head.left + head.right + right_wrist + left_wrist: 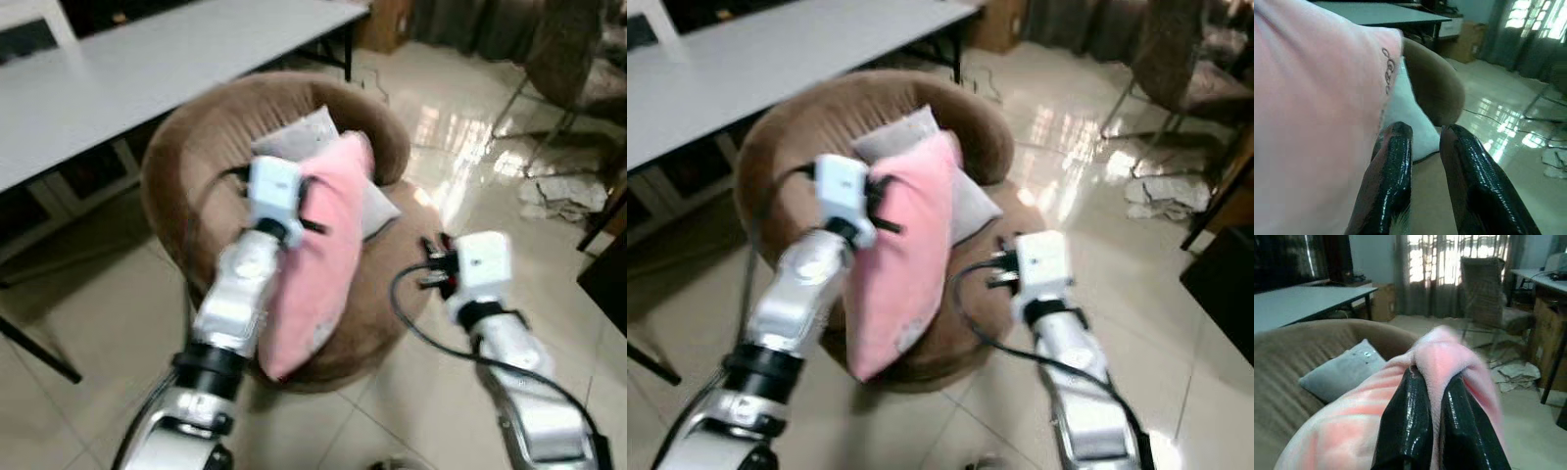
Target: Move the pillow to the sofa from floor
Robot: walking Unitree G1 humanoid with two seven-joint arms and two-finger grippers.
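The left gripper point(1435, 387) is clamped on the top edge of the soft pink pillow point(318, 264), which hangs upright over the seat of the round brown plush sofa point(186, 166). A grey square cushion point(299, 137) leans on the backrest at 12 o'clock from the pillow. The right gripper point(1425, 134), fingers slightly apart and holding nothing, is just beside the pillow at 3 o'clock. Glossy tiled floor point(480, 157) lies free at 2 o'clock; a long white table point(127, 69) stands at 11 o'clock.

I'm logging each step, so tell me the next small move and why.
Probably carry the pink pillow a little further forward over the brown sofa seat, then release. The left gripper pinches its edge; the pillow hangs upright over the front rim, next to a grey cushion. The right gripper holds nothing.
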